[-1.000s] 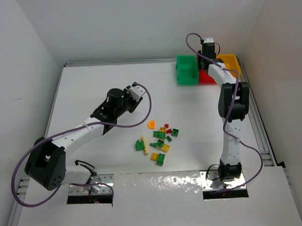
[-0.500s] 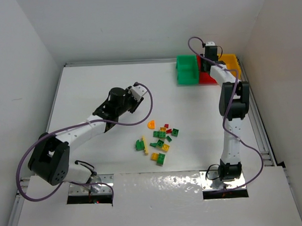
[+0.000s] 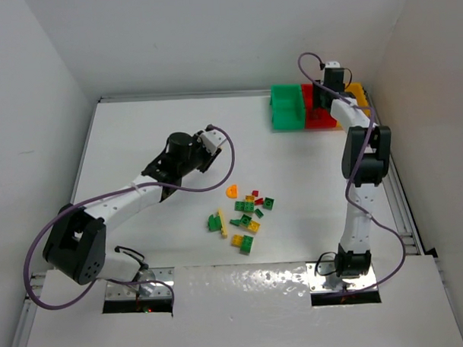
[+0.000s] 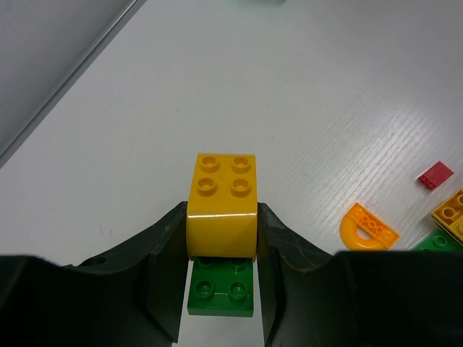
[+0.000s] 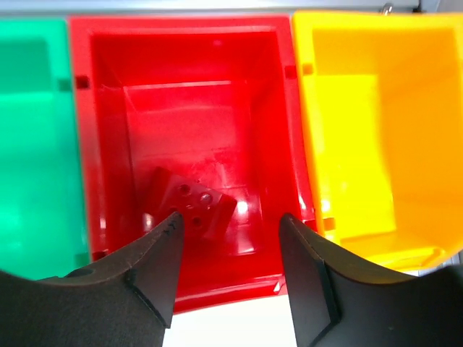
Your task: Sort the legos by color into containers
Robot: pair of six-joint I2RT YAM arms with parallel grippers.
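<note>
Left gripper [image 4: 221,220] clamps yellow brick [image 4: 223,195] atop green brick [image 4: 221,290] over bare tabletop [image 4: 325,108]; right gripper [image 5: 228,224] hangs released above red bin [image 5: 108,130], red brick [image 5: 192,202] inside.

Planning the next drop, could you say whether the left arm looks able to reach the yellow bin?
Doubtful: the right gripper hangs open over the red bin beside the yellow bin, crowding it, and the left gripper, shut on a yellow brick, is far across the table.
</note>
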